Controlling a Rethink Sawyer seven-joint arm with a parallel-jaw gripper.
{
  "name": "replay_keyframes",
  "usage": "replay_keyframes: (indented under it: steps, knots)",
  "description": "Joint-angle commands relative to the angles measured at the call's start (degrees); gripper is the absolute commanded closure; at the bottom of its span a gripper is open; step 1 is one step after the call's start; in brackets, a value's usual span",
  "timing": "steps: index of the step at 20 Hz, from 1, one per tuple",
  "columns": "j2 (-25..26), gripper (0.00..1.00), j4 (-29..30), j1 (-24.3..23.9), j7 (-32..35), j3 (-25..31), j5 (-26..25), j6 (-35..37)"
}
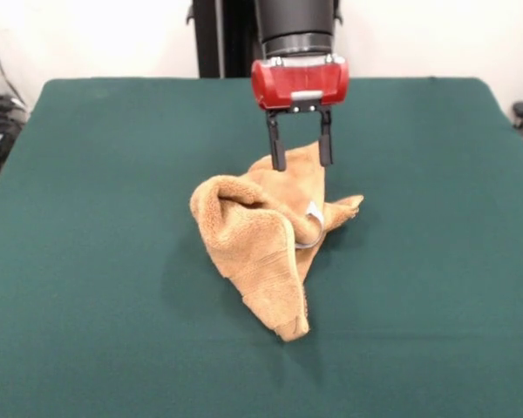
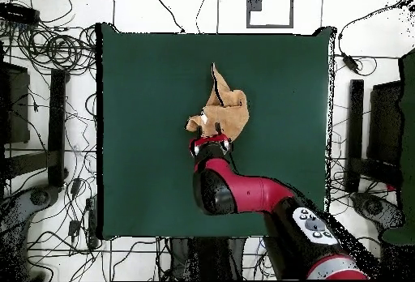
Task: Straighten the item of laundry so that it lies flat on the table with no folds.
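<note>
The green worktop (image 1: 87, 261) spans nearly the whole front view; the red and black arm (image 2: 243, 194) drops in from twelve o'clock, presumably to draw a buried edge outward; the towel (image 1: 261, 252) lies crumpled near the centre, folded over itself, one corner trailing toward six o'clock, another poking toward three, so flattening is far from done; the tool (image 1: 301, 161) hangs at the heap's twelve o'clock edge, its two fingers (image 1: 277, 148) spread apart, hovering above the towel; a white tag (image 1: 315, 212) shows at the right.

a glossy red, rounded tool housing (image 1: 299, 83) sits under a black cylindrical wrist, with two thin black fingers (image 1: 276, 144) below. the arm (image 2: 251, 196) is red with black joints and a grey button pad.
</note>
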Motion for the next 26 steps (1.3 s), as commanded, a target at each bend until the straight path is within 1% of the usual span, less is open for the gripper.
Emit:
replay_keyframes:
  steps: [1,7,11,19,22,26]
  knots:
    - [-0.77,0.0,-5.35,4.39,5.86,-3.08,1.87,7.26]
    - [-1.64,0.0,-6.15,6.74,5.62,-5.01,1.45,8.73]
    - [0.01,0.0,-8.43,7.54,4.34,-5.36,-0.11,9.21]
    - [3.1,0.0,-10.61,6.48,4.85,-4.06,-1.43,9.71]
    - [6.02,0.0,-11.94,5.03,4.49,-2.53,-1.43,12.73]
    - [6.55,0.0,-12.59,3.45,3.76,-0.69,-2.07,15.86]
